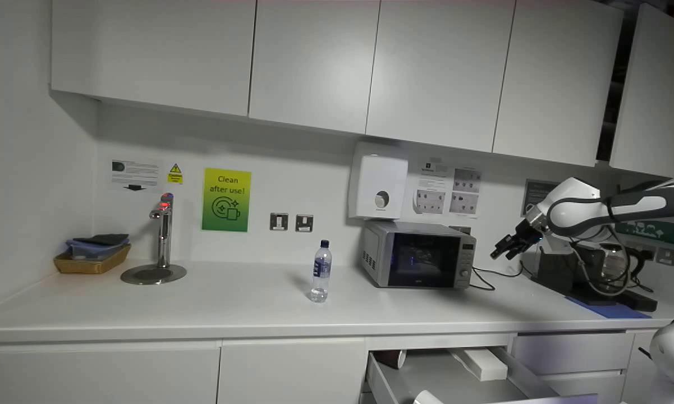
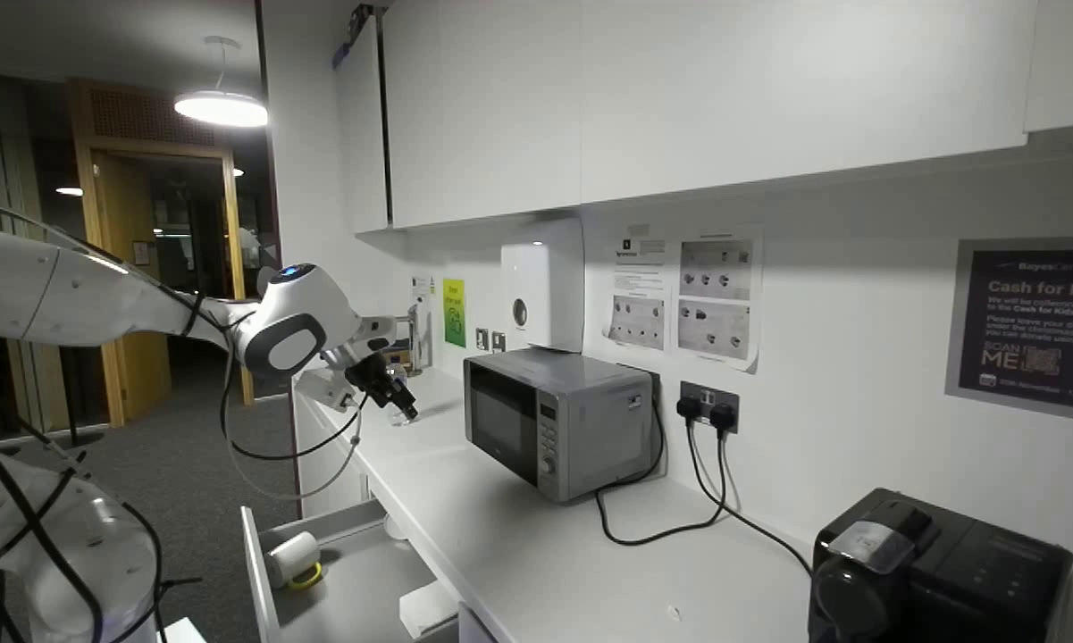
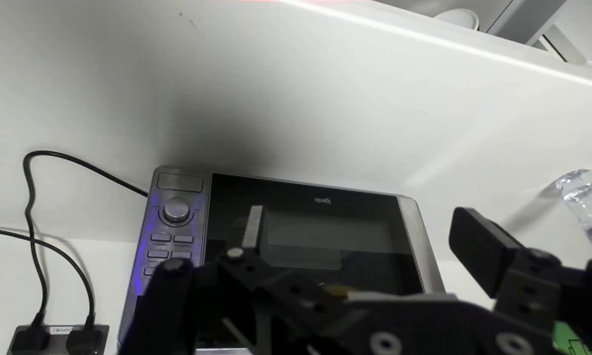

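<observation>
My gripper (image 1: 503, 253) is open and empty in the air above the counter. It also shows in an exterior view (image 2: 409, 409), and its two fingers stand wide apart in the wrist view (image 3: 362, 236). The nearest thing is a grey microwave (image 1: 423, 261) with a dark door, which shows shut in both exterior views (image 2: 572, 393). In the wrist view the microwave (image 3: 305, 197) lies behind the fingers, apart from them. A clear plastic bottle with a dark cap (image 1: 321, 272) stands upright on the counter. The bottle is at the right edge of the wrist view (image 3: 584, 197).
A drawer (image 1: 426, 379) under the counter stands open. It holds a white mug (image 2: 293, 558) on its side, a dark mug (image 1: 390, 358) and a white box (image 1: 485, 365). Black cables (image 2: 625, 536) trail beside the microwave. A coffee machine (image 2: 938, 572), tap (image 1: 165, 230) and basket (image 1: 92, 262) stand on the counter.
</observation>
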